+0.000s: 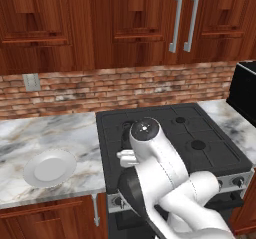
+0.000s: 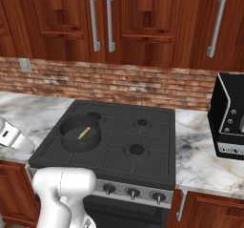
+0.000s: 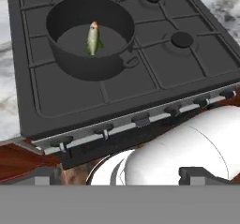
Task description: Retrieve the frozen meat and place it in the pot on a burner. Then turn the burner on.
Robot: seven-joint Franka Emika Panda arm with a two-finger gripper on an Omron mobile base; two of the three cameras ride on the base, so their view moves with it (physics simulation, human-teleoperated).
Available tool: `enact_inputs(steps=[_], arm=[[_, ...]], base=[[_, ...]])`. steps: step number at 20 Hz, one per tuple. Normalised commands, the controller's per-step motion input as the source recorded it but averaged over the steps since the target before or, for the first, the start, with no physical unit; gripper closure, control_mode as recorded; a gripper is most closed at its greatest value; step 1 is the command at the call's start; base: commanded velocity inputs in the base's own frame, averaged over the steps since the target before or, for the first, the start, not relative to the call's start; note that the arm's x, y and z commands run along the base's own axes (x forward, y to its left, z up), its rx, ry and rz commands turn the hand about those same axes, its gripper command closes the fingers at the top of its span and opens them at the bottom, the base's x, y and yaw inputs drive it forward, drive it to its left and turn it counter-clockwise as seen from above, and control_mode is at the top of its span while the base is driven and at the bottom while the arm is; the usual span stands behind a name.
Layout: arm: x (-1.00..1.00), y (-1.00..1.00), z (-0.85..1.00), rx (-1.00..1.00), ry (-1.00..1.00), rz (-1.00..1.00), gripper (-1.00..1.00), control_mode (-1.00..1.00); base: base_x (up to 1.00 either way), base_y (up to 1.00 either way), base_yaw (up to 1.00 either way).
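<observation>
Hand view, upper left: greenish-yellow fish [image 3: 93, 39] lies in dark grey metal pot [image 3: 79, 61]; burner knobs [image 3: 140, 120] remain unturned, I judge; gripper wide open, empty.

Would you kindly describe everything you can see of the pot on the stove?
The pot is round, dark grey and straight-walled, with a dull metallic look, no lid, and a small loop handle on its side. It stands upright on the black cooktop, over the front left burner as seen in the right base view. Inside, on its flat bottom, lies the frozen meat, a small slender greenish-yellow fish with an orange-red head end. Nothing else touches the pot.
</observation>
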Motion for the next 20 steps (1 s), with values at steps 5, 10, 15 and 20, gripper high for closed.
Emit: enact_inputs(steps=[5, 10, 15, 20], arm=[[-0.75, 0.44, -0.31, 0.0, -0.17, 0.04, -1.0, -1.0], [-0.83, 0.05, -0.34, 0.0, -0.25, 0.08, -1.0, -1.0], [-0.74, 0.0, -0.85, 0.0, -0.28, 0.12, -1.0, -1.0], [-0.34, -0.08, -1.0, 0.01, -0.29, 0.18, -1.0, -1.0]], base=[[0.0, 0.0, 0.0], [0.0, 0.0, 0.0], [0.0, 0.0, 0.0], [0.0, 0.0, 0.0]])
